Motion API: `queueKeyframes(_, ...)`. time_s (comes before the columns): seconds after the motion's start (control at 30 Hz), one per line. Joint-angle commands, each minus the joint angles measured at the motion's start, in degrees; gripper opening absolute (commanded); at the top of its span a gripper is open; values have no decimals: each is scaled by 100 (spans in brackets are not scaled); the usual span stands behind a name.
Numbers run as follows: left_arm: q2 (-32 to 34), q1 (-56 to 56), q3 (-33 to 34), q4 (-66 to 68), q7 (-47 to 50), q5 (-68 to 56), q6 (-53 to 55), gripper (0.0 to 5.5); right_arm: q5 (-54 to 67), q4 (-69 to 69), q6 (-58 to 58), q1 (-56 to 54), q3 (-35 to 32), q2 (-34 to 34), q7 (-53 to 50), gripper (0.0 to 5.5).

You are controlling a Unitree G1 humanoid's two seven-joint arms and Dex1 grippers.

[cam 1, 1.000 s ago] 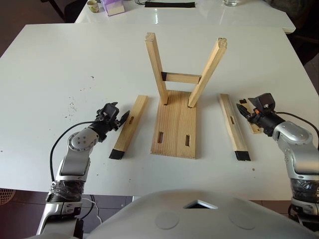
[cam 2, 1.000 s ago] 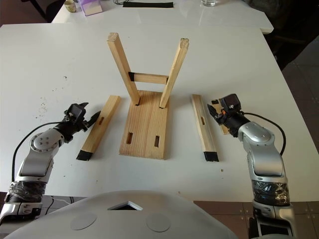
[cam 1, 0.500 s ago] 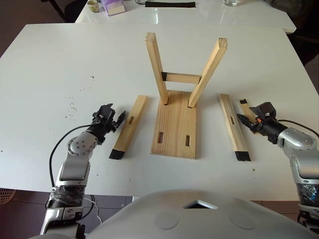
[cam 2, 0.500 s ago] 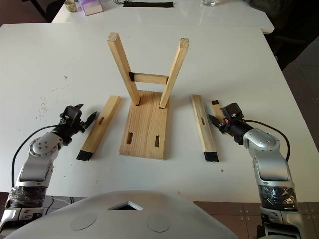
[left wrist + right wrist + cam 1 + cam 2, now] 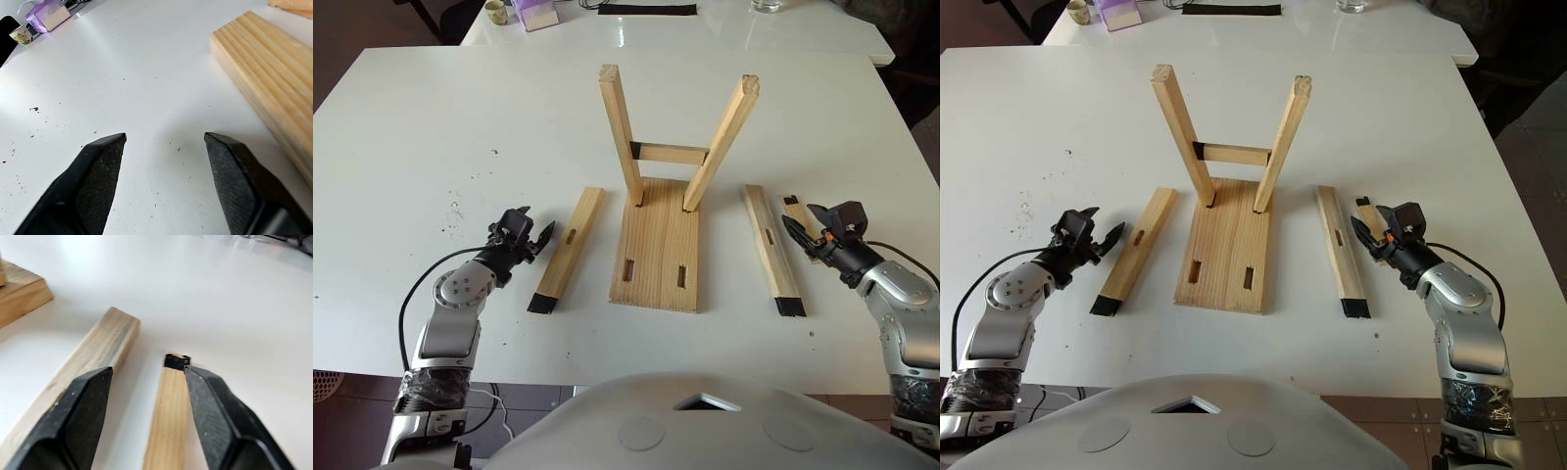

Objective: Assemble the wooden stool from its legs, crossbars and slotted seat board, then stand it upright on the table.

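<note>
Left gripper spread wide over bare table, loose leg edge just beside one finger. Right gripper also spread, crossbar end between its fingers, seemingly untouched; second leg alongside.

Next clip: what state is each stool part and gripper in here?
Seat board: flat on table, near slots empty.
Leg frame: standing up, seated in the board.
Left loose leg: lying flat.
Right loose leg: lying flat.
Loose crossbar: lying flat, ungrasped.
Left gripper: open, empty.
Right gripper: open, empty, at loose crossbar.
</note>
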Motion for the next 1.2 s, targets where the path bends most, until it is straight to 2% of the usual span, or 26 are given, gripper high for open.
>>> queueKeyframes(0.03, 156, -134, -8, 139, -176, -38, 96, 299, -120, 175, -190, 279, 47, 111, -70, 270)
queueKeyframes(0.37, 297, -276, 4, 392, -363, -71, 22, 299, -464, 1060, -1115, 744, 153, 219, -113, 270)
queueKeyframes(0.67, 344, -346, 22, 487, -382, -80, -9, 299, 471, 335, -1457, 680, -80, 499, 249, 270)
queueKeyframes(0.83, 357, -348, -23, 462, -395, -46, 32, 299, 448, 466, -1473, 563, -238, 522, 31, 270)
queueKeyframes(1.2, 382, -478, -125, 507, -482, -23, 62, 299, 95, 679, -1700, 621, -50, 777, -235, 270)
